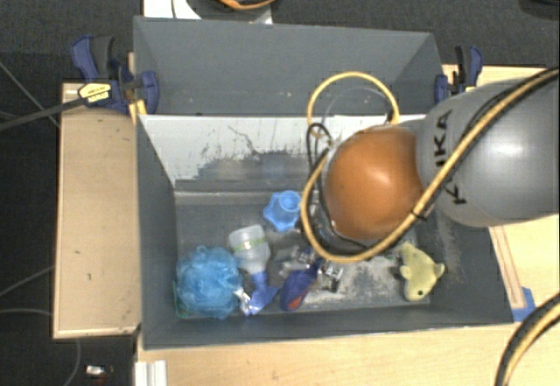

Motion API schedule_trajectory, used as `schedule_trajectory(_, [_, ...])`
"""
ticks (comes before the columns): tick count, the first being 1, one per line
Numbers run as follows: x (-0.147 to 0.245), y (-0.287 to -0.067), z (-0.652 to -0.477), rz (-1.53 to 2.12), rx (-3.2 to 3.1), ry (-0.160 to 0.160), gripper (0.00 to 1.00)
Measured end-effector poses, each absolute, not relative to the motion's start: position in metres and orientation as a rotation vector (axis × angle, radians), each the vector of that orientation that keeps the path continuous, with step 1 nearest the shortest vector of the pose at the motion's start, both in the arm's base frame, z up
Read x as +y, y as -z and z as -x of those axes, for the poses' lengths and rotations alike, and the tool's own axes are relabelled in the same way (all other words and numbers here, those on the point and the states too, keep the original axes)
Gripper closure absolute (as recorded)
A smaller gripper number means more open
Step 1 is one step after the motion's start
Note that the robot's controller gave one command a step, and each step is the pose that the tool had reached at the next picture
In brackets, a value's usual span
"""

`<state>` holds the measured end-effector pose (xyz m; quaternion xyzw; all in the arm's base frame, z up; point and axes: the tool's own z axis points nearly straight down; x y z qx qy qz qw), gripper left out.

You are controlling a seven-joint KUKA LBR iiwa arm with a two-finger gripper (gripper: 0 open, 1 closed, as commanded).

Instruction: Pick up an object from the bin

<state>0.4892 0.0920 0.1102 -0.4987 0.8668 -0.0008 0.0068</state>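
My gripper (320, 271) pokes out below the arm's orange cover, low over the middle of the bin floor near the front. Right beside its tip lies a small blue and red thing (293, 290), touching or nearly touching it. A clear plastic cup (249, 247) lies just to its left. A blue ring-shaped piece (282, 210) sits behind that, toward the back wall.
A fluffy blue bath sponge (208, 282) fills the front left corner. A pale yellow soft toy (418, 271) lies at the front right, beside the arm. The arm and its cover hide the right middle of the bin.
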Motion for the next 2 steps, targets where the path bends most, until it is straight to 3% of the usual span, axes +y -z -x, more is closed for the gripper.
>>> schedule_trajectory(2, [0.092,-0.141,-0.489,1.548,2.717,0.000,1.00])
